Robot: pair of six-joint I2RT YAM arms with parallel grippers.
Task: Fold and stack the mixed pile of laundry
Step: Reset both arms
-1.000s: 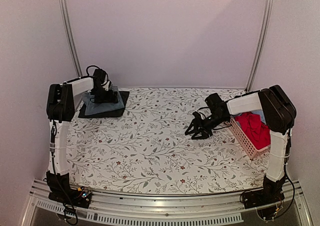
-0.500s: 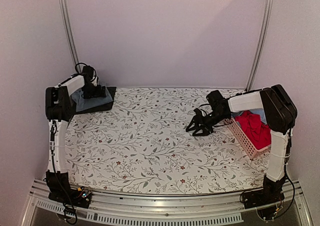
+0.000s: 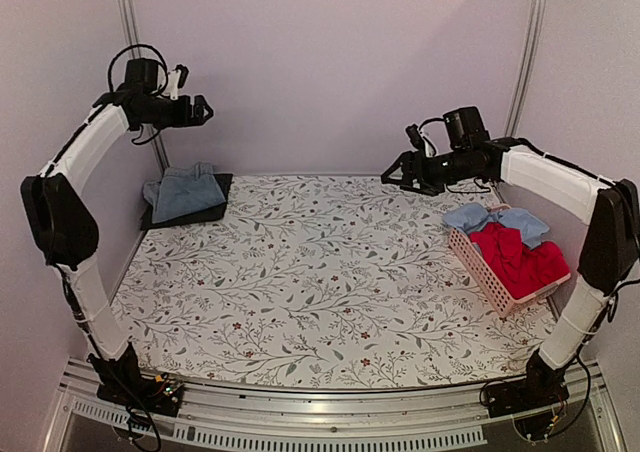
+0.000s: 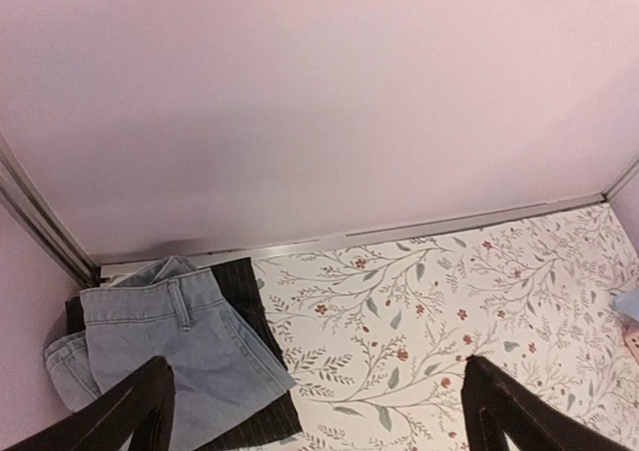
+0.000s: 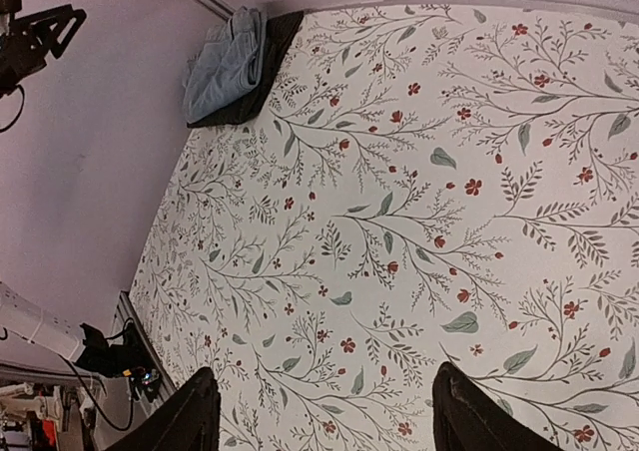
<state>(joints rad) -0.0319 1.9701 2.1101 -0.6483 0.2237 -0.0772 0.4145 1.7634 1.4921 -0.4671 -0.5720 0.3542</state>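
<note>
Folded light-blue denim [image 3: 187,191] lies on a folded black pinstriped shirt [image 3: 222,186] at the table's back left corner; both show in the left wrist view, the denim [image 4: 170,346] over the shirt [image 4: 245,301], and the stack shows small in the right wrist view [image 5: 232,64]. A red garment [image 3: 517,258] and a pale blue one [image 3: 486,217] lie in the pink basket [image 3: 484,275] at the right. My left gripper [image 3: 203,110] is raised high above the stack, open and empty [image 4: 318,411]. My right gripper [image 3: 393,173] is raised over the back right of the table, open and empty [image 5: 324,421].
The flowered tablecloth [image 3: 320,282] covers the table. Metal frame posts [image 3: 135,62] stand at the back corners against the pink wall. The left arm's base and cables show at the left edge of the right wrist view [image 5: 110,349].
My left gripper has let go of the stack and risen high above it. My right gripper has lifted off the table middle and swung up toward the back right.
</note>
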